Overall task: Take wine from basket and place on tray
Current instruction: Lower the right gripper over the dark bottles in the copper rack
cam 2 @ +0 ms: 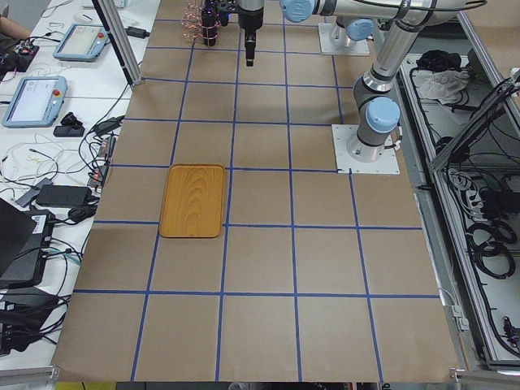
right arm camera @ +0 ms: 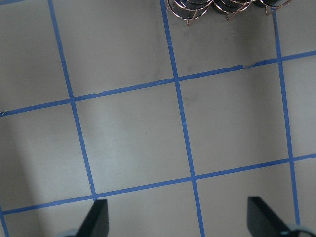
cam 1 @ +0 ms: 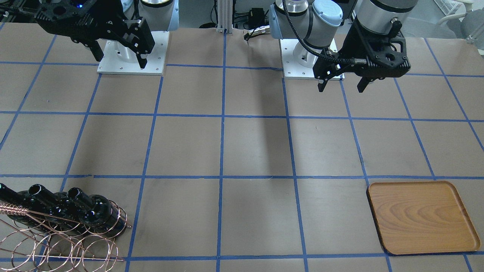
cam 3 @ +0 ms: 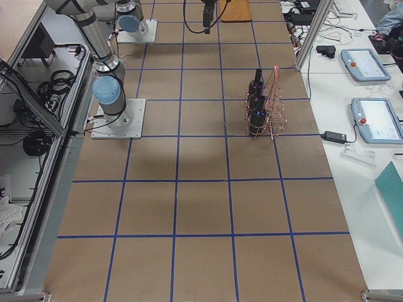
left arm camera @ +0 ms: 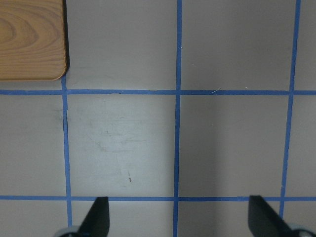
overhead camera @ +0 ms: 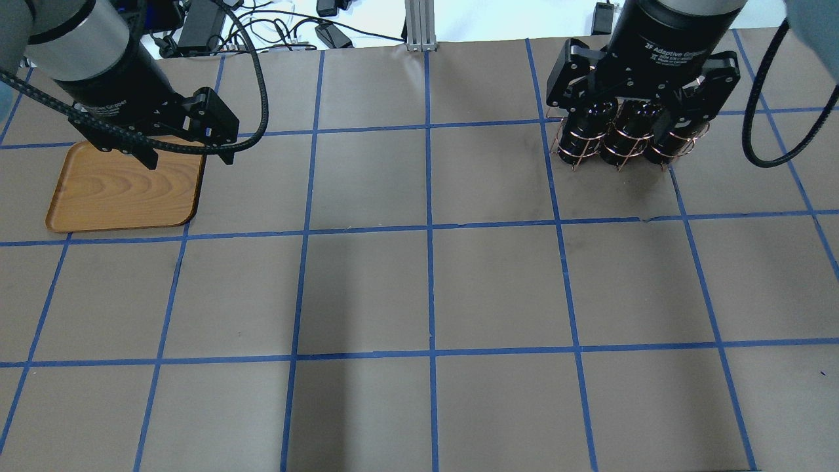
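Three near-black wine bottles (cam 1: 94, 212) lie side by side in the copper wire basket (cam 1: 56, 243) at the table's far edge on my right side. They also show in the overhead view (overhead camera: 623, 134) and the exterior right view (cam 3: 255, 110). The wooden tray (cam 1: 419, 217) lies empty on my left side; it also shows in the overhead view (overhead camera: 118, 190). My right gripper (cam 1: 120, 60) hangs open and empty, high above the table, short of the basket (right arm camera: 217, 7). My left gripper (cam 1: 342, 85) is open and empty, high up, short of the tray (left arm camera: 29, 39).
The table is brown paper with a grid of blue tape lines. Both arm bases (cam 1: 132, 56) stand on white plates at the robot's edge. Pendants and cables lie on a side bench (cam 3: 371, 94) beyond the basket.
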Robot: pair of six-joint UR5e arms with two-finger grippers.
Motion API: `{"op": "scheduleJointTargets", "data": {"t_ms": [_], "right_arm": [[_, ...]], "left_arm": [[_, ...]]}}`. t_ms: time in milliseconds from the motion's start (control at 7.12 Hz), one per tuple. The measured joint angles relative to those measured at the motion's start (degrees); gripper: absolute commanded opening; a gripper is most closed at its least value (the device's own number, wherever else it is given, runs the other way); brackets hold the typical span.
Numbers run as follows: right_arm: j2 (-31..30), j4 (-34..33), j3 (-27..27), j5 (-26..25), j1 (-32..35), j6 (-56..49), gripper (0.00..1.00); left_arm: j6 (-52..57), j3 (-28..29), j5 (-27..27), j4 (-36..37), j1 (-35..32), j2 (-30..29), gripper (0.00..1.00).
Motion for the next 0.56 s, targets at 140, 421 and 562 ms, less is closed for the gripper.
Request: {"op": "scheduleJointTargets", "data": {"t_ms": [140, 421, 562], "right_arm": [[0.0, 0.1, 0.0, 0.0, 0.0, -0.2, 1.00], [0.1, 0.1, 0.0, -0.1, 0.0, -0.7, 1.00], [0.1, 0.1, 0.0, -0.1, 0.0, -1.1, 1.00]], "left_arm": [[0.0, -0.1, 0.0, -0.1, 0.0, -0.1, 1.00], [-0.2, -0.1, 0.0, -0.1, 0.1, -0.2, 1.00], [-0.4, -0.2, 0.1, -0.1, 0.1, -0.2, 1.00]]}}
